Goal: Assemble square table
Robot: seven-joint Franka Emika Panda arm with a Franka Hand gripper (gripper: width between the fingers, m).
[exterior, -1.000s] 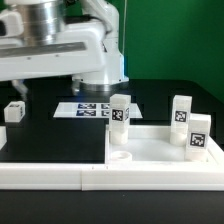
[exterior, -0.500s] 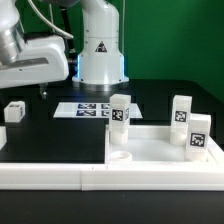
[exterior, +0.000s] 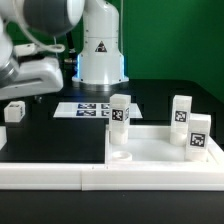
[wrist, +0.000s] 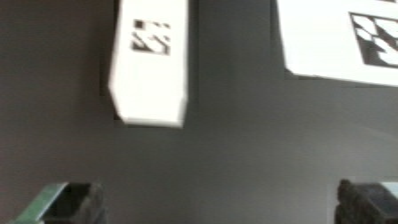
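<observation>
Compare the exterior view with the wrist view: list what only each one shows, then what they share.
Only the exterior view: three upright tagged legs, one at centre and two toward the exterior view's right, the white border rail in front, and the robot base.

Only the wrist view: the claw with both fingertips wide apart, holding nothing, above the black table.

Both: a lone leg on the black table, and the marker board.
</observation>
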